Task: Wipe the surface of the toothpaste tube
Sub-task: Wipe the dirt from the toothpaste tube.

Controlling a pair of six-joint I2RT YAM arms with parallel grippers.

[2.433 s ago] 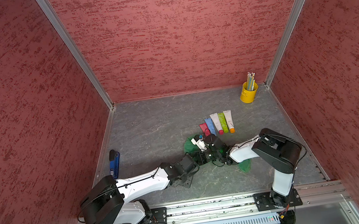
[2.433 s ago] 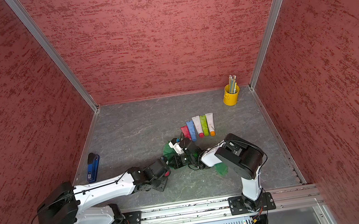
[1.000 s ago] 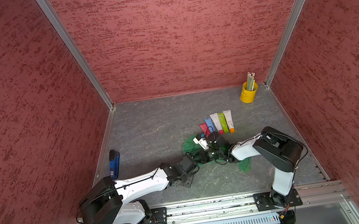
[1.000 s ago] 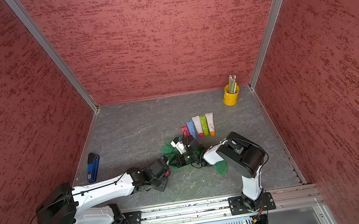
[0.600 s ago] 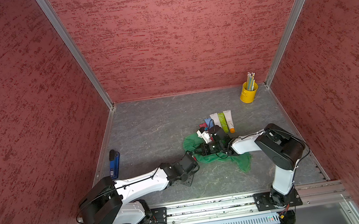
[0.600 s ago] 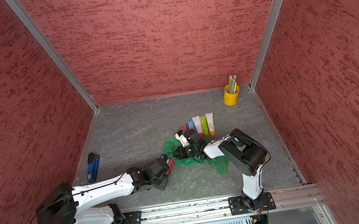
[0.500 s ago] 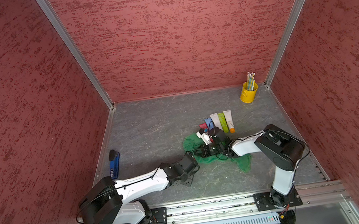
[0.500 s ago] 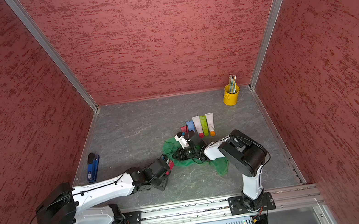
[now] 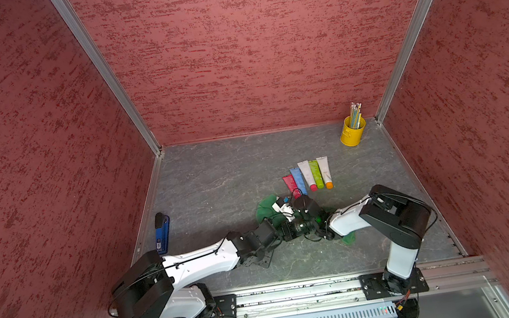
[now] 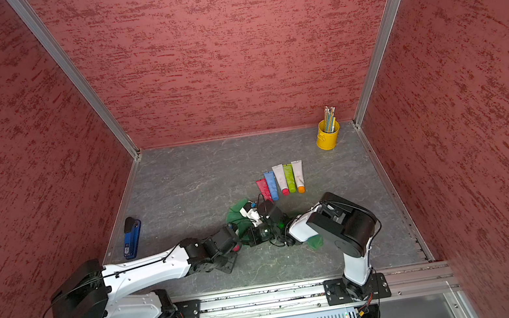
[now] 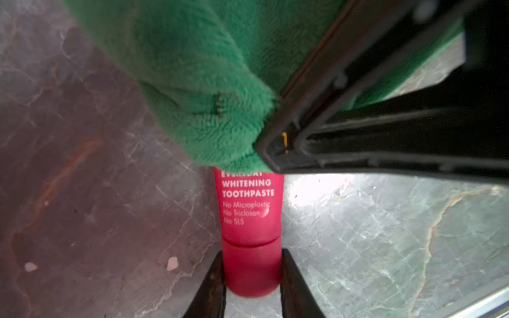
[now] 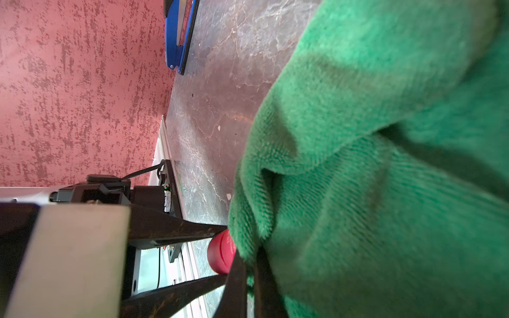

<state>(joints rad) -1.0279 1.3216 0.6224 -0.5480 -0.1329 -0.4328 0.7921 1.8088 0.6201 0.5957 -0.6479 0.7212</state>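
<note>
Black fingers (image 11: 209, 289) of the left gripper (image 11: 252, 264) stand partly open, one on each side of the red cap of the toothpaste tube (image 11: 249, 209), clamping it. The tube points away from this gripper, low over the grey table (image 9: 215, 179). Its far half is buried under the green cloth (image 11: 206, 68), and only the lettered lower body and the cap show.

The right gripper (image 12: 249, 275) is fully closed, with a fold of the green cloth pinched between its fingers (image 12: 234, 289). The bunched cloth is pressed onto the tube, and the cap peeks out beside the fingertips in the right wrist view. One right finger crosses the cloth in the left wrist view. In both top views the two gripper bodies meet over the cloth and hide the tube.

A blue stapler (image 9: 162, 232) lies well to the left of the cloth. A row of five tubes (image 9: 316, 174) lies just behind the cloth. A yellow cup of pencils (image 9: 353, 133) stands well behind and to the right of it, in the back corner.
</note>
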